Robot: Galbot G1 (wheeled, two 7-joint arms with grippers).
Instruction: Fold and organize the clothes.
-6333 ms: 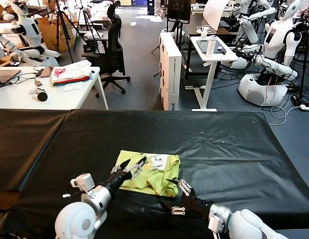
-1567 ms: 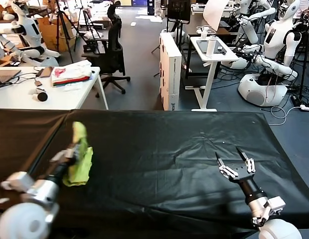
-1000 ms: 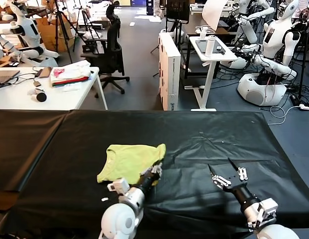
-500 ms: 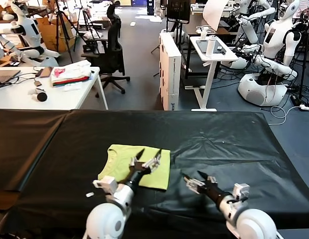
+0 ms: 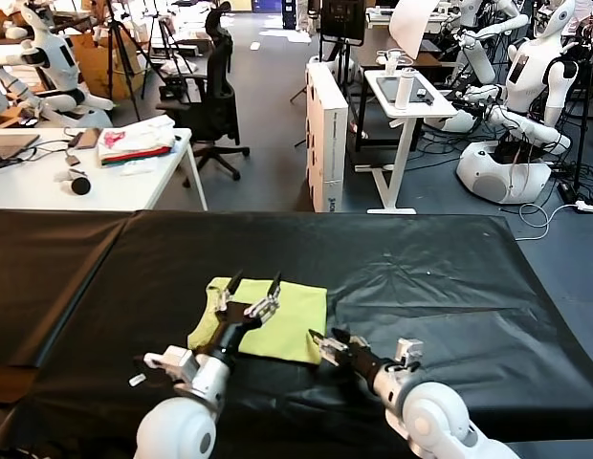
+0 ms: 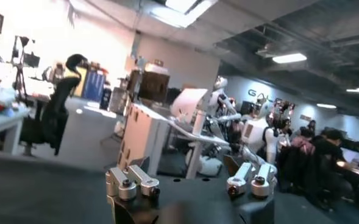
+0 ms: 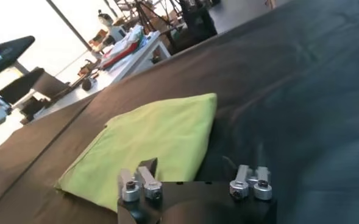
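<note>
Just ahead of my right jaws (image 5: 327, 345) and a little toward my left side lies the T-shirt (image 5: 277, 316), folded into a flat lime packet on the black worktop (image 5: 450, 287). Its near right corner sits just beside those jaws, apart from them as far as I can tell. My right jaws stand wide open with nothing between them.

My left jaws (image 5: 249, 290) hang over the packet's left half, tips pointing away from me, spread wide and holding nothing. The left wrist view shows only the room beyond, so the cloth is below them rather than in front.

The packet is a little longer across than deep, so its long axis runs from my left jaws toward my right ones. The straight, tidy edge (image 7: 206, 122) faces the right jaws; the looser, uneven end (image 5: 206, 330) lies beyond the left jaws on my left.

I judge the right arm nearer the near corner and the left arm nearer the middle of the cloth.
</note>
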